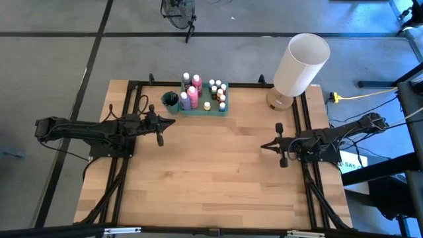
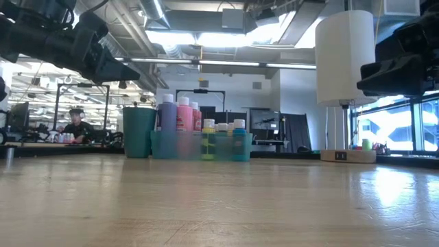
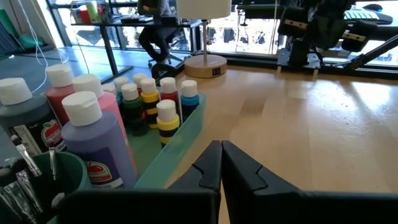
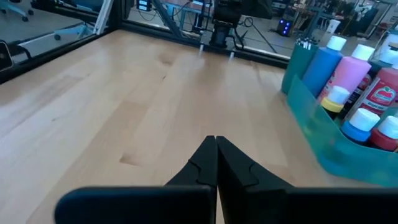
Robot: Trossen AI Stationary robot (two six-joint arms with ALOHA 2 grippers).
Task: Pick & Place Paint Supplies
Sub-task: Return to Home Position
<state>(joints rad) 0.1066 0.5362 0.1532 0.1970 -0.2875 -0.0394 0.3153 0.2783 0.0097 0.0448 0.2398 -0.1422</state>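
Paint bottles (image 1: 198,92) with white caps stand upright in the translucent green tray (image 1: 225,110) near the table's far edge; the left wrist view shows big purple (image 3: 99,143), pink and red bottles and small ones (image 3: 166,121). A green cup (image 1: 170,101) beside the tray holds thin brushes (image 3: 25,177). My left gripper (image 1: 160,137) hovers shut over the table just near-left of the tray, touching nothing. My right gripper (image 1: 280,158) hovers shut at the table's right side, well away from the tray.
A tall white cylindrical lamp (image 1: 299,66) stands on a wooden base at the far right corner. The wooden tabletop (image 1: 218,172) lies bare between and in front of the grippers. A person sits at a desk in the room beyond (image 2: 77,123).
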